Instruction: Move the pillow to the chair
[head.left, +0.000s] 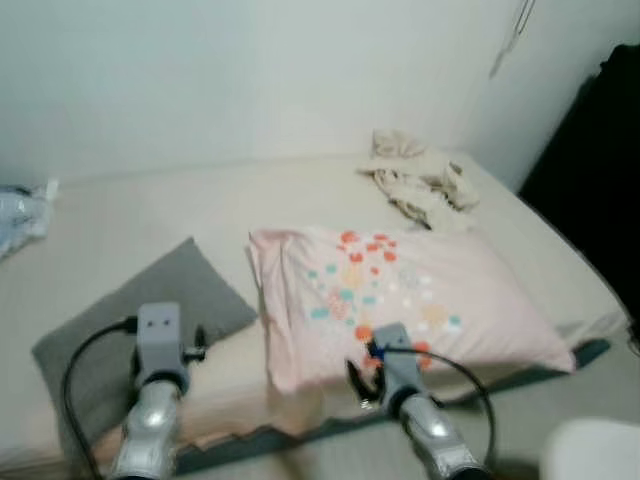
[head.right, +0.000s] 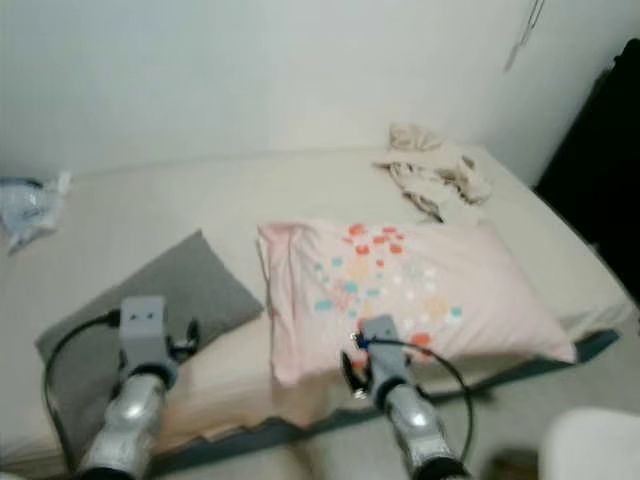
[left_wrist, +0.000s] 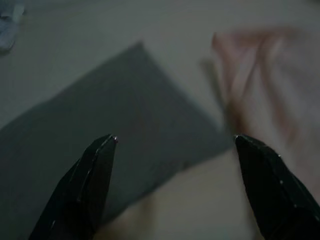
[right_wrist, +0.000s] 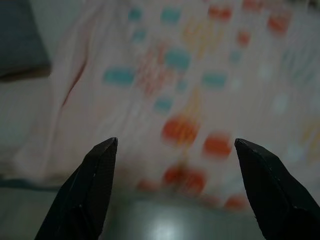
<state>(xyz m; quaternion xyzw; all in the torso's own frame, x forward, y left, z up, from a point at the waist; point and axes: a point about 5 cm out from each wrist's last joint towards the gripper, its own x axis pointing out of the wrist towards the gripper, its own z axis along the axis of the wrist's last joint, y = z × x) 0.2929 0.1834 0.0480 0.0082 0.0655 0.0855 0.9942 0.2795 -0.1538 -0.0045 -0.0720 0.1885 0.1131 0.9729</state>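
A pink pillow (head.left: 400, 300) printed with red, teal and yellow spots lies on the beige bed (head.left: 130, 210), close to its front edge. My right gripper (right_wrist: 175, 145) hovers open just above the pillow's near edge, with nothing between its fingers (right_wrist: 90, 190); in the head view it is at the pillow's front (head.left: 385, 365). A flat grey cushion (head.left: 150, 310) lies left of the pillow. My left gripper (left_wrist: 175, 145) is open over that cushion's right corner and holds nothing.
Crumpled beige cloth (head.left: 420, 180) lies at the bed's far right corner. A pale blue bundle (head.left: 20, 215) sits at the far left. A dark object (head.left: 600, 190) stands right of the bed, and something white (head.left: 595, 450) is at the bottom right.
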